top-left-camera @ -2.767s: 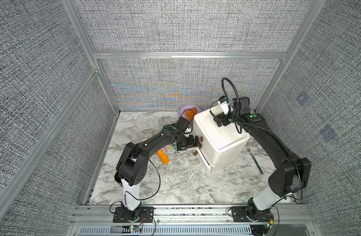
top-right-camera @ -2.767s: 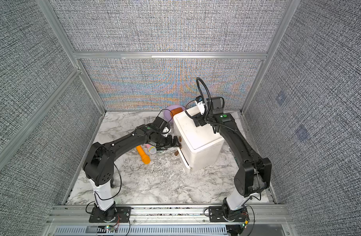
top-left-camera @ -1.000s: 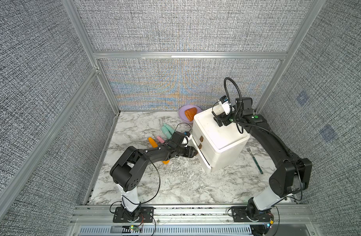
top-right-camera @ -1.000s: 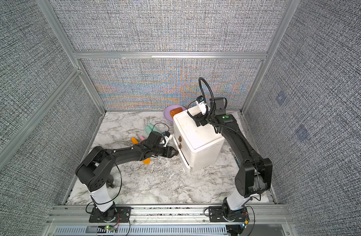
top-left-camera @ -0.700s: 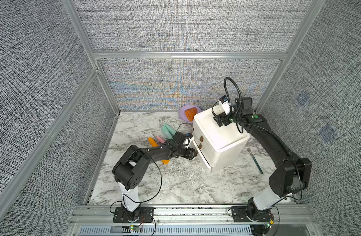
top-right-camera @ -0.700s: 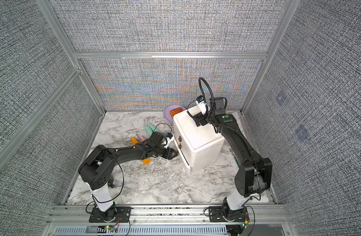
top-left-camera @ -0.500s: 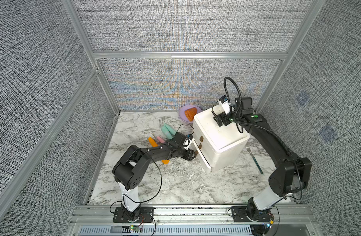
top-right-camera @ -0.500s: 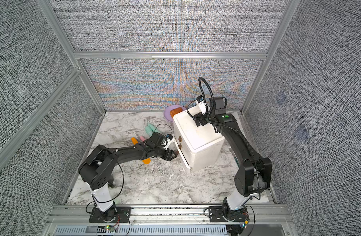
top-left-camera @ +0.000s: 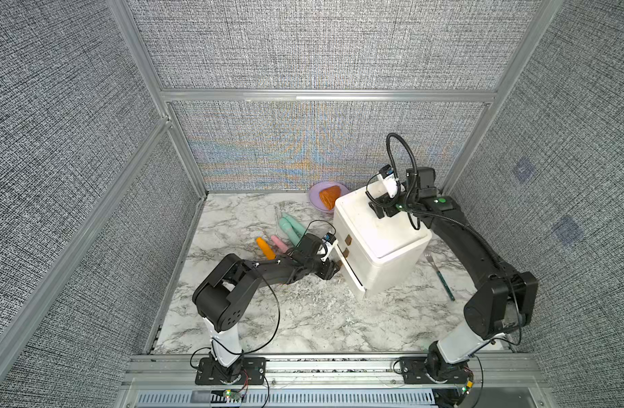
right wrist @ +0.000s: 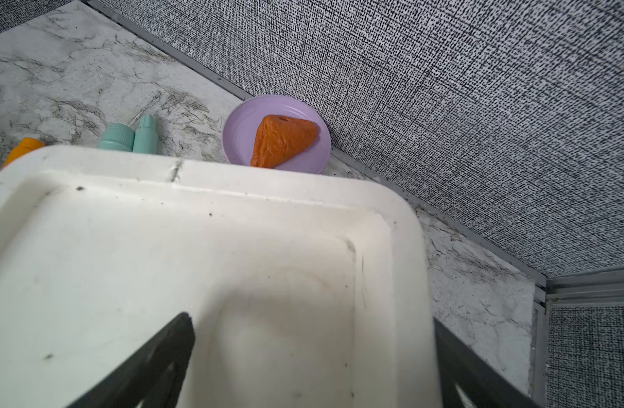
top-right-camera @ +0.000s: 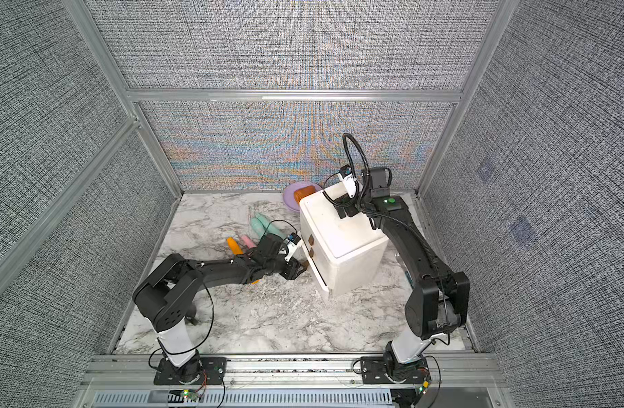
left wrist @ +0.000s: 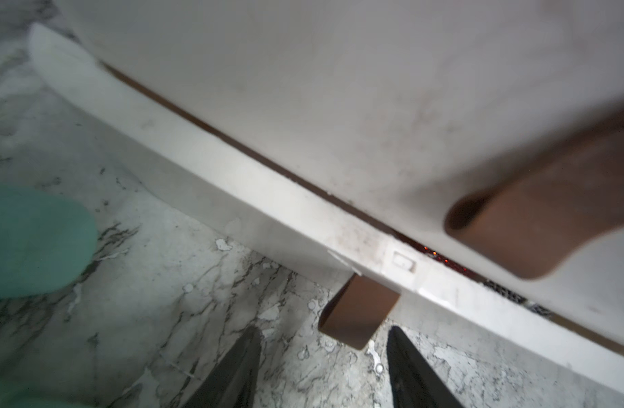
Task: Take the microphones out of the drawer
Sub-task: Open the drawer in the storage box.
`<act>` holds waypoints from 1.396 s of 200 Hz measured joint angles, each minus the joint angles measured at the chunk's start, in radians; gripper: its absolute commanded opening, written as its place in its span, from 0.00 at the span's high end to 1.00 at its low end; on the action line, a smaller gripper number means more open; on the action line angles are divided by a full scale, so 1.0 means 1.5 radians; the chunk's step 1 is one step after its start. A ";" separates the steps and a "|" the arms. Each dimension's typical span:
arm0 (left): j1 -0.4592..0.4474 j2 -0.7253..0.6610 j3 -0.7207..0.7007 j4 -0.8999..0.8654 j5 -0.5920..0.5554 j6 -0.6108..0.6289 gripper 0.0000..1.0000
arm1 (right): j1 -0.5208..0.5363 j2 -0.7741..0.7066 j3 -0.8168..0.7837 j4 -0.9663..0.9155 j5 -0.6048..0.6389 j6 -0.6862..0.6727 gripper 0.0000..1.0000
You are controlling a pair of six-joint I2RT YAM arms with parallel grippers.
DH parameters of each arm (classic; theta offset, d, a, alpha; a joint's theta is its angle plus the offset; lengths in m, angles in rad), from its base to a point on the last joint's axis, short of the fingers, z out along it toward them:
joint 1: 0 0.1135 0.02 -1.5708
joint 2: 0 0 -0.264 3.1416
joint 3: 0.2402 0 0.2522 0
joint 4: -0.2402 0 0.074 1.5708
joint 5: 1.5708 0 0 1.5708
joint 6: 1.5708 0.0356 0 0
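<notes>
The left end effector (left wrist: 323, 330) is open, its tapered black fingers on either side of the brown strap handle (left wrist: 358, 314) of the lowest drawer (left wrist: 261, 190), not touching it. The drawer is smooth white plastic and only a crack open (the microphone is hidden from me). The right end effector (right wrist: 312, 318) is spread wide above the cabinet top (right wrist: 233, 247). Bare marble counter (top-left-camera: 268, 318) lies in front of the drawer.

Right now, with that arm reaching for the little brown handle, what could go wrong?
The left gripper straddles only the tip of the bottom handle, open; closing this shallow, it might slip off. Pulling could drag the whole white cabinet if the right gripper, open over its top, does not press down. The left arm could also nudge the orange toy beside it.
</notes>
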 measured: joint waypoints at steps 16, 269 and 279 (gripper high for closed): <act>-0.001 0.002 -0.009 0.027 0.000 0.006 0.44 | 0.000 0.001 0.001 0.000 0.000 0.000 0.02; -0.013 0.053 0.031 0.023 0.031 0.065 1.00 | 0.001 0.015 0.018 -0.010 0.012 -0.004 0.02; -0.013 0.051 0.030 0.023 0.027 0.065 1.00 | 0.001 0.015 0.016 -0.007 0.012 -0.004 0.02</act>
